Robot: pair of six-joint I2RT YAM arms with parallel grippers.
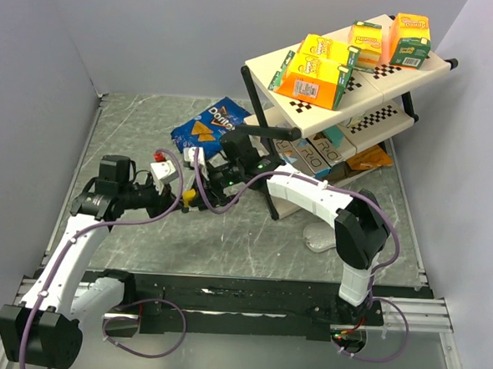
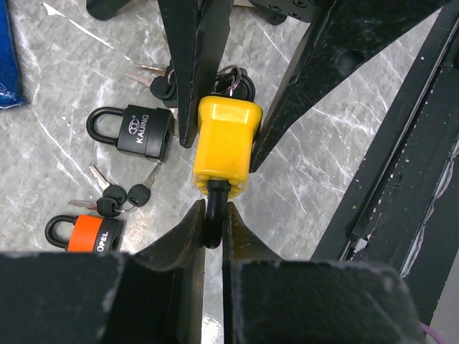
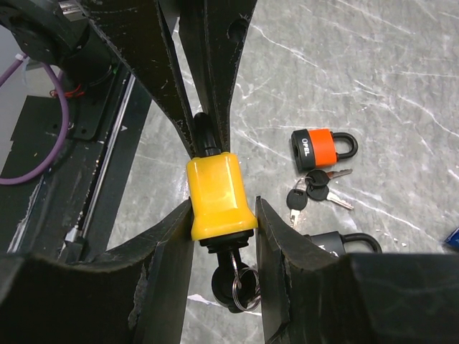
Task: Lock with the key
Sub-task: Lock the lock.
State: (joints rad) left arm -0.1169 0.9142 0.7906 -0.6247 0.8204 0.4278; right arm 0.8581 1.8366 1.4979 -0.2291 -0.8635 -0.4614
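A yellow padlock (image 2: 224,143) hangs above the table between both grippers, seen small in the top view (image 1: 187,196). My left gripper (image 2: 214,215) is shut on its black shackle (image 2: 214,204). My right gripper (image 3: 224,203) is closed on the sides of the yellow body (image 3: 217,193). The key (image 3: 233,283), with a black head and a metal ring, sticks out of the padlock's bottom between the right fingers, untouched by them. In the left wrist view the same key (image 2: 233,82) shows behind the body.
A black padlock (image 2: 140,130) and an orange padlock (image 2: 90,233) lie on the marble table with loose keys (image 2: 115,201) beside them. A blue Doritos bag (image 1: 210,128) and a shelf rack (image 1: 345,82) carrying boxes stand behind.
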